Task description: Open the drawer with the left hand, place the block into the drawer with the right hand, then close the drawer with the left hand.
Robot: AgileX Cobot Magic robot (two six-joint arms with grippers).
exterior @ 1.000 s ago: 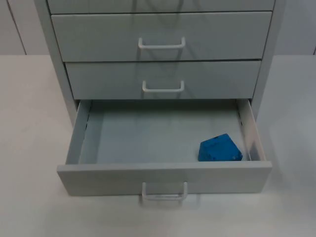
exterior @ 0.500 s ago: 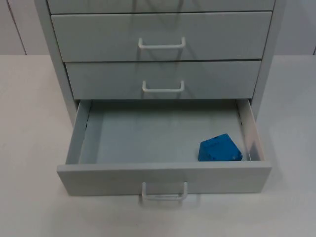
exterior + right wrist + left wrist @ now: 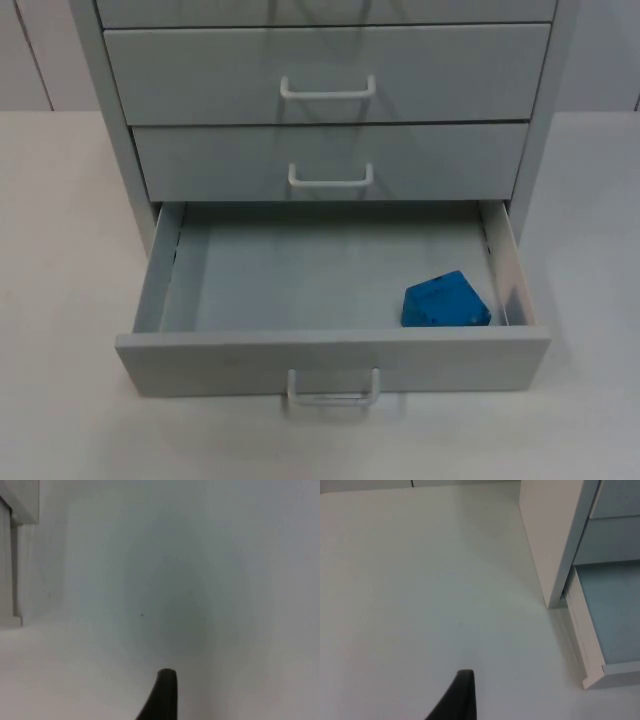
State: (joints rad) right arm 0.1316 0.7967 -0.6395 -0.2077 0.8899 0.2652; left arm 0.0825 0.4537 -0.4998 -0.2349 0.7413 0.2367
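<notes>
The grey cabinet [image 3: 110, 120] stands at the middle of the table, and its bottom drawer [image 3: 330, 362] is pulled out toward me. A white handle [image 3: 333, 388] sits on the drawer's front. Inside, near the front right corner, lies the blue block [image 3: 445, 300]. My left gripper [image 3: 462, 695] hangs over the bare table to the left of the cabinet [image 3: 545, 540], well apart from the open drawer [image 3: 600, 630]. My right gripper [image 3: 165, 692] is over the table to the right of the cabinet's side [image 3: 17, 500], holding nothing that I can see.
Two shut drawers with white handles [image 3: 328, 88] [image 3: 330, 178] sit above the open one. White table top [image 3: 60, 300] stretches on both sides of the cabinet and in front of the drawer.
</notes>
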